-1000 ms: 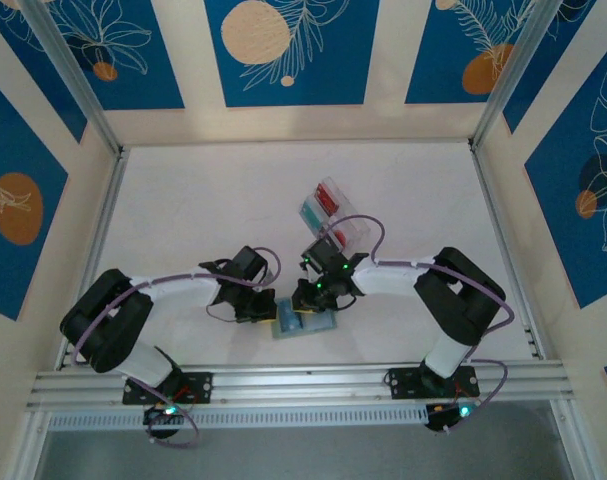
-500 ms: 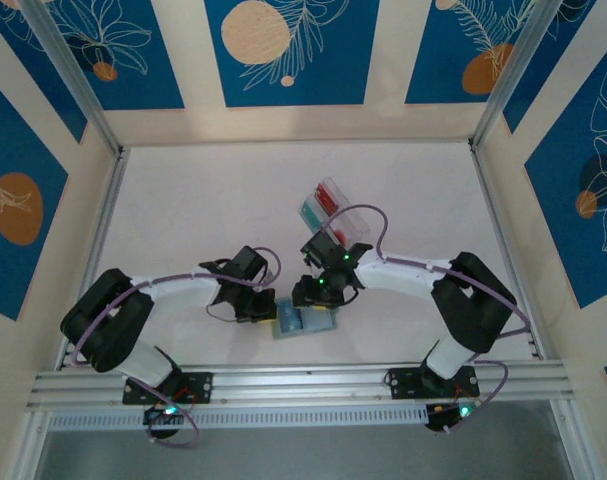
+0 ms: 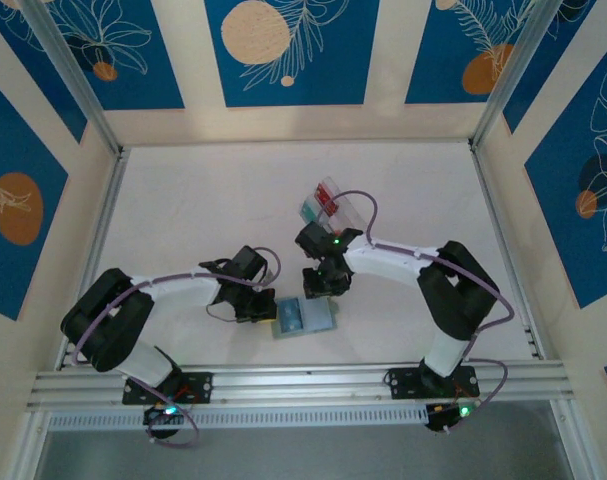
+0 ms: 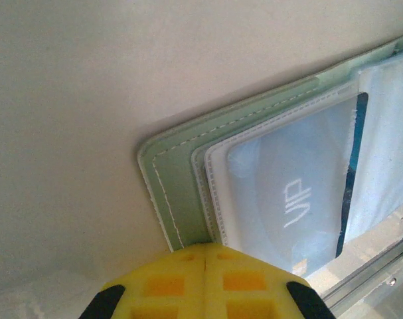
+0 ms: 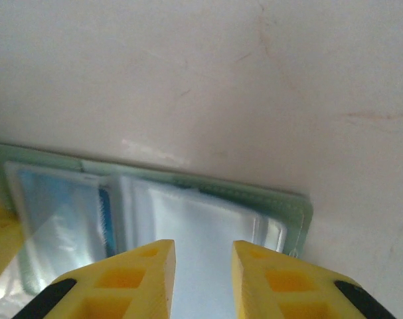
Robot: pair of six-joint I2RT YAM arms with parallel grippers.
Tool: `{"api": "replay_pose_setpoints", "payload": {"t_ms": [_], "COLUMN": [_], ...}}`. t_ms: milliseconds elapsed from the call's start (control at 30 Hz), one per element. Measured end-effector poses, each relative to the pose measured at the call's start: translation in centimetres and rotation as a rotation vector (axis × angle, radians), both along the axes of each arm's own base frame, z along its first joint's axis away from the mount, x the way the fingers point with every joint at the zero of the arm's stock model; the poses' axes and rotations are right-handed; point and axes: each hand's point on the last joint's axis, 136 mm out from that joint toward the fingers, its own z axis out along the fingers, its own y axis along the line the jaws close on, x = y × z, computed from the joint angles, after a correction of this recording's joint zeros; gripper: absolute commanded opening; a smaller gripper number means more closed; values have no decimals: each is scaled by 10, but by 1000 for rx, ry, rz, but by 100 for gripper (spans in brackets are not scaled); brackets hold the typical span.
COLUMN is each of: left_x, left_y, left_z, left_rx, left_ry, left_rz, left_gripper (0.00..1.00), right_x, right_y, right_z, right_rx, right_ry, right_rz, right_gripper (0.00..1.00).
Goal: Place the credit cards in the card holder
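Card holder (image 3: 305,318) lies open on counter (image 3: 203,220), teal VIP card (image 4: 294,199) sleeved. Left gripper (image 4: 204,256) closed, tips on holder's edge. Right gripper (image 5: 203,256) slightly open, empty, above holder. Likely step: fetching next card; calls for reach to clear box (image 3: 333,190)

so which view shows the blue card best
Left wrist: the blue card fills a clear sleeve of the card holder, its VIP lettering readable. Right wrist shows it at the left edge; top external, a small blue patch.

table (image 3: 203,220) open leftward, plastic box (image 3: 333,195) behind card holder (image 3: 305,318)
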Motion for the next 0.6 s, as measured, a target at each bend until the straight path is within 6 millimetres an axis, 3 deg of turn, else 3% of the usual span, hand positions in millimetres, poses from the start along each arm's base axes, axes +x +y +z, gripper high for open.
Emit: {"api": "replay_pose_setpoints", "payload": {"t_ms": [233, 600], "left_x": [-1, -1], "left_y": [0, -1], "left_z": [0, 0], "left_rx": [-3, -5], "left_ry": [3, 4], "left_rz": [-2, -3], "left_gripper": [0, 0], "right_x": [-1, -5], "right_y": [-3, 1], "right_z": [-15, -16], "right_rx": [-43, -37], "right_ry": [20, 17], "right_rz": [24, 23], "right_gripper": [27, 0]}}
